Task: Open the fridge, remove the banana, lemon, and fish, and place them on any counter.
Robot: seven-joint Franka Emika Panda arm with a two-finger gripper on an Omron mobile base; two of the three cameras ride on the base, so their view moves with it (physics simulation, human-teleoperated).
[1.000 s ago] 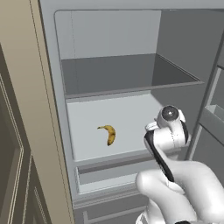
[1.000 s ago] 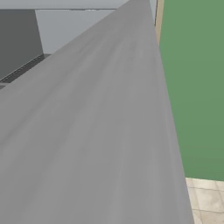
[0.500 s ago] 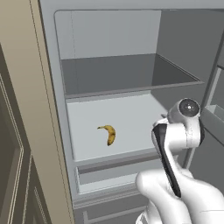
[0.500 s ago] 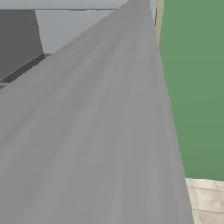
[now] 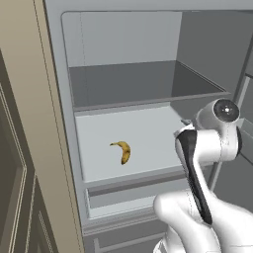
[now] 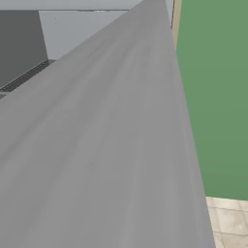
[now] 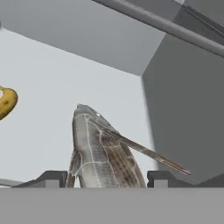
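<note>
The fridge [image 5: 128,84] stands open with its pale grey inside in the left base view. The banana [image 5: 124,151] lies on the lower shelf, left of my white wrist; the hand view has the banana [image 7: 6,103] at its left edge. The silver-grey fish [image 7: 103,153] sits between my two finger tips with its head pointing away, over the shelf's right side near the fridge's inner side wall. My gripper [image 7: 108,180] is shut on the fish. The lemon and the counter are out of view.
A dark upper shelf [image 5: 138,101] crosses the fridge above the banana, and a drawer front [image 5: 128,195] lies below it. A beige cabinet panel [image 5: 29,148] stands at the left. The grey fridge door [image 6: 106,145] blocks the right base view beside a green wall [image 6: 213,97].
My wrist has swung to the right and slightly up in the left base view. The banana has stayed where it was.
</note>
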